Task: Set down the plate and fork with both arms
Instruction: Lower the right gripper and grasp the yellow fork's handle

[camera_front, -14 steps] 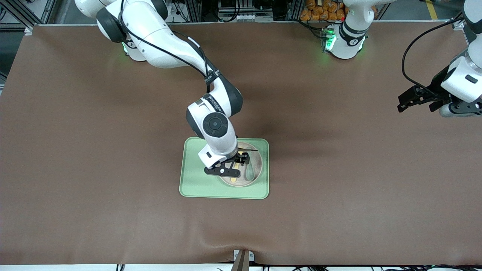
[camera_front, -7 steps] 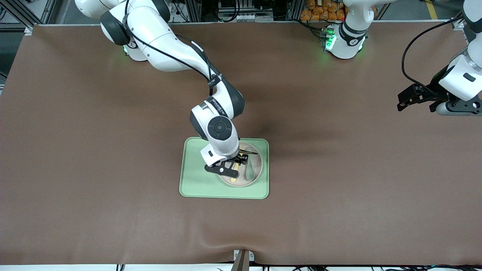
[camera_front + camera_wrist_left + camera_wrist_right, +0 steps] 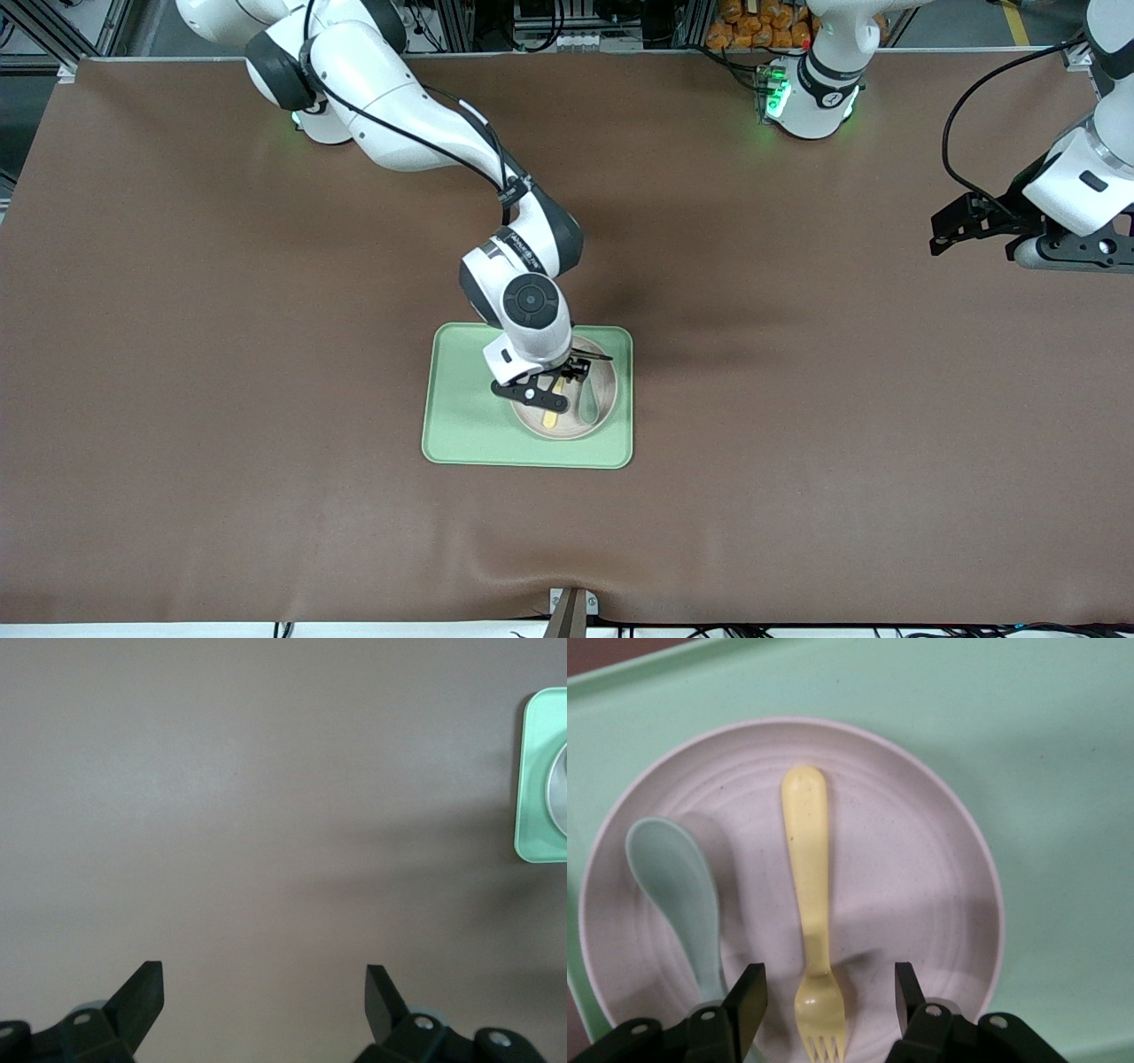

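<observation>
The pale beige-pink plate [image 3: 601, 409] lies on the light-green tray [image 3: 461, 425], at the tray's end toward the left arm. The yellow fork [image 3: 811, 904] lies in the plate [image 3: 921, 868], beside a grey-green spoon [image 3: 678, 890]. In the front view only the fork's handle end [image 3: 551, 420] shows below the gripper. My right gripper [image 3: 560, 381] is open and low over the plate, its fingers [image 3: 749, 997] astride the fork's head without touching it. My left gripper [image 3: 941, 239] is open and empty, held over bare table at the left arm's end, and the left arm waits.
The brown table cover [image 3: 266, 354] spreads round the tray. The spoon [image 3: 587, 406] lies in the plate toward the left arm's end. The tray's corner [image 3: 540, 780] shows in the left wrist view. A small bracket [image 3: 571, 607] sits at the table's near edge.
My right gripper has shifted a little toward the left arm's end over the plate and turned. My left gripper has drifted slightly. Fork, spoon and plate have not moved.
</observation>
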Tool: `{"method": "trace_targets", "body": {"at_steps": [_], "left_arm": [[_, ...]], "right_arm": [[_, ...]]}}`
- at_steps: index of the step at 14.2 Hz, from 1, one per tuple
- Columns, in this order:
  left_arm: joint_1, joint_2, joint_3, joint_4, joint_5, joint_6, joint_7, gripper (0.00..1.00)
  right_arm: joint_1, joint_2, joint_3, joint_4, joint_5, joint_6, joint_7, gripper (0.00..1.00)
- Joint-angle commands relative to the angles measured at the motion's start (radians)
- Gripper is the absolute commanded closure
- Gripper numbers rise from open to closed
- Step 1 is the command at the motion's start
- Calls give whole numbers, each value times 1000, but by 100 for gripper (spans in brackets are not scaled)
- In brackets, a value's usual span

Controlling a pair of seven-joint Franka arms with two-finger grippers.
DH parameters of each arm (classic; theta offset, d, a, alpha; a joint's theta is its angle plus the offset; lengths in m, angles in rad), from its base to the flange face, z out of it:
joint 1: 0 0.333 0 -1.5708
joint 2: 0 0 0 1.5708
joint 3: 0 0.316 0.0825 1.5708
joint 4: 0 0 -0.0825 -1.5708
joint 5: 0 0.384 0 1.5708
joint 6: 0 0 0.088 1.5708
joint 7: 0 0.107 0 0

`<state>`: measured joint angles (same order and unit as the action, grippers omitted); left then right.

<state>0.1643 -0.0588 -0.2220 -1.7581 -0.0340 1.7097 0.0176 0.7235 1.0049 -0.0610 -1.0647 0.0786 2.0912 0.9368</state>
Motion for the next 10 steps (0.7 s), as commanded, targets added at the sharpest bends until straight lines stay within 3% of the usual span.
{"method": "trace_targets", "body": {"at_steps": [1, 10], "left_arm": [[15, -27, -13, -20, 19, -12, 18, 0], [14, -16, -13, -20, 19, -12, 18, 0]], "right_arm": [[13, 14, 0, 19, -2, 1, 42, 36], [17, 44, 0, 19, -3, 13, 53, 43]]}}
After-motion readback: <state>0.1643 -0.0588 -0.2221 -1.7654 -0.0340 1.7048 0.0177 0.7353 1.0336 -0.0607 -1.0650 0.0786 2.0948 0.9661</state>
